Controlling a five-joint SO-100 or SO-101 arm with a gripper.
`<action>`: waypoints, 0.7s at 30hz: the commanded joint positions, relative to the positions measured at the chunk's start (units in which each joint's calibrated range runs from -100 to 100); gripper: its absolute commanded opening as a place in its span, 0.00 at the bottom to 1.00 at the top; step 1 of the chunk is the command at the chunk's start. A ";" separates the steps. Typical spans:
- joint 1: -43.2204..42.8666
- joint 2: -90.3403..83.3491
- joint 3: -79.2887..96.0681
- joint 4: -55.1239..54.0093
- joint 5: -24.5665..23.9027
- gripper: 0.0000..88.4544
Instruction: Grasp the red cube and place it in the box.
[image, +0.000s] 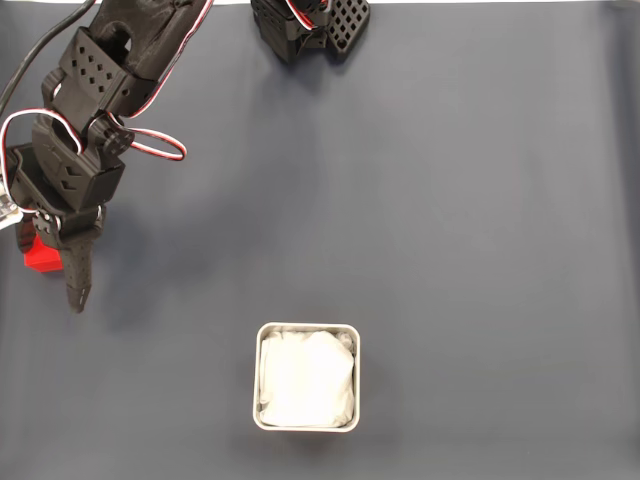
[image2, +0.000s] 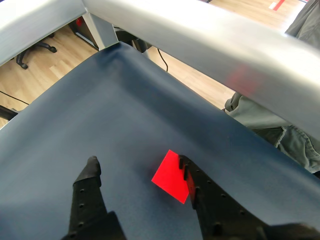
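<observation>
While the black tool (image2: 135, 165) gapes empty, its finger is above the matte red cube (image2: 170, 176).

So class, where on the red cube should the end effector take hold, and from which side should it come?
Grip the red cube across two opposite flat faces, coming down from above. It sits flat on the cloth, beside one finger rather than between both, so the open end effector probably needs to shift sideways first.

Red cube (image: 40, 255) far left of box (image: 307, 376), under pincer (image2: 137, 165).
</observation>
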 joint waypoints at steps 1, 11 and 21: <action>1.01 -4.23 -1.58 1.05 -0.34 0.41; 3.71 -5.88 -0.48 1.13 0.24 0.41; 5.20 -5.71 -0.39 1.13 0.49 0.41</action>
